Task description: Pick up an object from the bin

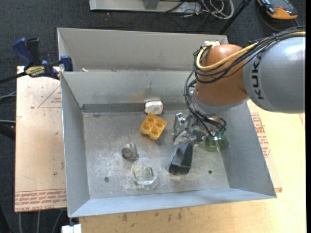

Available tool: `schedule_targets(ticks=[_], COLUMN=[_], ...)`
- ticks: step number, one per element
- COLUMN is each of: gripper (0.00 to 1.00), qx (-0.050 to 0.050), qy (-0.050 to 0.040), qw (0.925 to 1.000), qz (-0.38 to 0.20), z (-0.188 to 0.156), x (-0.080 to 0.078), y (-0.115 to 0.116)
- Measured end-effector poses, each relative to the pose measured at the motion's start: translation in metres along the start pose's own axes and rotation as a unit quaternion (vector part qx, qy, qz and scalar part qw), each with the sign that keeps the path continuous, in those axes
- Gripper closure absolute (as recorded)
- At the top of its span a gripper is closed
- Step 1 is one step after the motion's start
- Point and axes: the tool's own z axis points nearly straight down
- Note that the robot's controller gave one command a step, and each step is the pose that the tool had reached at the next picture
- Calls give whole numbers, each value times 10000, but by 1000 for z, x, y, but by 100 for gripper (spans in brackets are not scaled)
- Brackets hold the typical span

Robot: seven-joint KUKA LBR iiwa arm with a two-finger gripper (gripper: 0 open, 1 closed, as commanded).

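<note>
My gripper hangs low in the right half of the bin, its metal fingers pointing down just above a black oblong block. I see nothing between the fingers. A green translucent piece lies just right of the gripper, partly behind it. To the gripper's left lies a yellow waffle-like sponge piece.
A small white block rests at the back wall. A clear round cup and a small grey cylinder lie at the front left of centre. The arm with its orange cover overhangs the bin's right side.
</note>
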Motion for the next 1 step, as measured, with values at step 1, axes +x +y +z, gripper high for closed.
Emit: schedule_targets(ticks=[1], gripper=[100], qx=[-2], qy=[-10], qw=[9932], qz=[-1163], z=[-31], x=[-3], y=[4])
